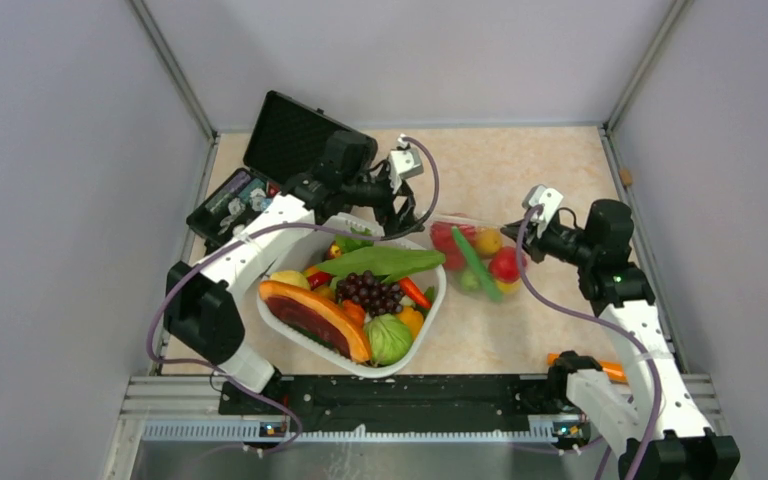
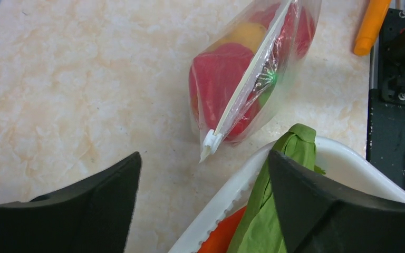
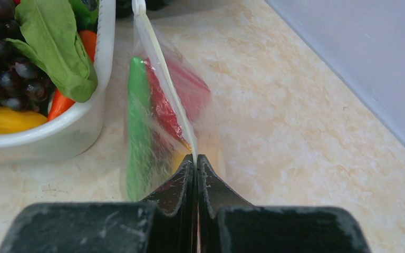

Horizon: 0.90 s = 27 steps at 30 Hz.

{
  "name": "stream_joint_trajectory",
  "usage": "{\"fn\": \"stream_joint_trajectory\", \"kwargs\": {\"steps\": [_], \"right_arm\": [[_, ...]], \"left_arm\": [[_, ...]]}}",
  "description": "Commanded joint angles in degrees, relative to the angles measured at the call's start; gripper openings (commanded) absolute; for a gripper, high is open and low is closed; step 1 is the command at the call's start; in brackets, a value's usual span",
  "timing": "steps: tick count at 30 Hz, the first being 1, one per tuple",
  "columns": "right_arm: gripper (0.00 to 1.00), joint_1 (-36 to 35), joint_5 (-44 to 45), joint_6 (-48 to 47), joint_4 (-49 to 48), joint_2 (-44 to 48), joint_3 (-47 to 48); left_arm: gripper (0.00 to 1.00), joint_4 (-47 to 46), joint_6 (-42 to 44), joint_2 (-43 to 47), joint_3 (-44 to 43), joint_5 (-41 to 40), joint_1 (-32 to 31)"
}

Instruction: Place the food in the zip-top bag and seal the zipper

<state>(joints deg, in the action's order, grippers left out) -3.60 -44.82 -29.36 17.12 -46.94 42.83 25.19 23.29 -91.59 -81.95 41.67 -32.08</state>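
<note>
**One bag between two grippers: left spread, right pinched on the strip**

At the far left of the table (image 1: 530, 160) stands one black hard case (image 1: 295, 135), lid up. The small items in its tray are too small to tell apart.

The left gripper (image 2: 203, 168) hovers over the basket's far rim. Its two fingers (image 2: 100, 205) stand wide apart with nothing between them. It hangs near the bag's slider end without touching it.

One white oval basket (image 2: 237, 187) sits just right of the left arm. In it I count:
- one papaya slice (image 1: 312, 315)
- one dark grape bunch (image 1: 368, 292)
- one large green leaf (image 1: 385, 262)
- one round green head (image 1: 388, 340)
- one yellow fruit (image 1: 290, 278)

A few orange and red pieces are too crowded to count.

Just beside the basket's right side lies the single zip-top bag (image 1: 472, 250), on the table between the two grippers. Through the clear plastic the top view shows the food:
- two red pieces (image 1: 446, 240)
- two yellow pieces (image 1: 487, 241)
- one long green pod (image 1: 477, 265)
- one small green piece (image 1: 468, 282)

The zipper (image 2: 250, 71) runs as one thin pale strip along the bag's raised edge. One white slider (image 2: 211, 142) sits at the end nearest the left gripper.

The right gripper (image 3: 195, 161) has its jaws pressed together on the other end of that strip, holding the edge up.

Farthest right, one orange piece (image 1: 600, 368) lies by the right arm's base, well apart from the bag.
</note>
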Motion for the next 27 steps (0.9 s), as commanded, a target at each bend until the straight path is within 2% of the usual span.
{"fn": "stream_joint_trajectory", "kwargs": {"steps": [1,8,14,19,21,27], "right_arm": [[0.0,0.32,-1.0,2.64,-6.24,2.24,0.27],[0.0,0.32,1.3,8.15,-12.54,4.72,-0.48],[0.0,0.34,4.75,11.2,-11.72,5.71,2.95],[0.0,0.29,12.25,14.68,-8.88,6.01,4.95],[0.0,0.33,18.05,17.97,-7.38,5.09,6.38],[0.0,0.3,28.97,21.83,-7.88,4.1,7.05]], "left_arm": [[0.97,-13.87,-8.98,5.73,3.38,0.64,0.01],[0.99,-27.51,-16.2,15.21,13.08,-7.61,0.37],[0.99,-30.13,-18.23,19.68,17.27,-12.36,0.52],[0.99,-31.74,-19.7,20.88,19.01,-14.03,0.64],[0.99,-31.7,-20.56,20.61,18.89,-14.68,0.66],[0.99,-30.84,-21.78,20.68,18.85,-14.91,0.68]]}}
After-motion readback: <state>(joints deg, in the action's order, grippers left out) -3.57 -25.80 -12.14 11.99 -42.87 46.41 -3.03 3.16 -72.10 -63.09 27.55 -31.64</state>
